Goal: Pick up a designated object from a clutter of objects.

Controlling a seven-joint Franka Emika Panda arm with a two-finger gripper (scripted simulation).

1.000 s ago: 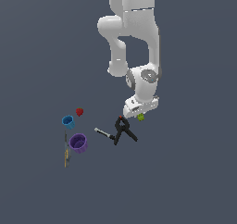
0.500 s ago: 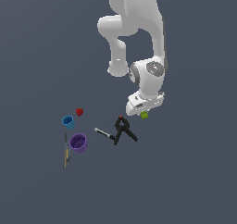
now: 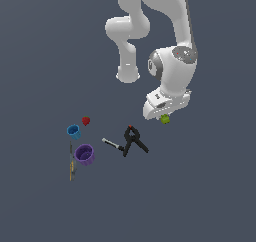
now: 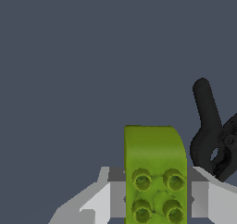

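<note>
Exterior view: my claw (image 3: 165,115) hangs under the white wrist, with the lime-green studded brick (image 3: 164,118) peeking out just below it, to the exterior view's right of the black clamp (image 3: 133,140). The rest of the clutter sits well apart toward the exterior view's left: red strawberry (image 3: 86,120), blue cup (image 3: 74,131), purple cup (image 3: 84,154), a thin grey tool (image 3: 112,144) near the clamp, a pencil-like stick (image 3: 72,162) beside the cups. Can't tell from here whether the brick is off the dark table (image 3: 210,196). Wrist view: the brick (image 4: 155,172) fills the gap, four studs facing the camera, grey fingers (image 4: 116,193) flush against both its sides, so I read the claw as clamped on it. Clamp handle (image 4: 210,126) is near, off to one side. To do this step well, I judge: hold the squeeze steady, rise straight up, no sideways swing toward the clamp, and watch that the brick doesn't slip or twist between the pads.
</note>
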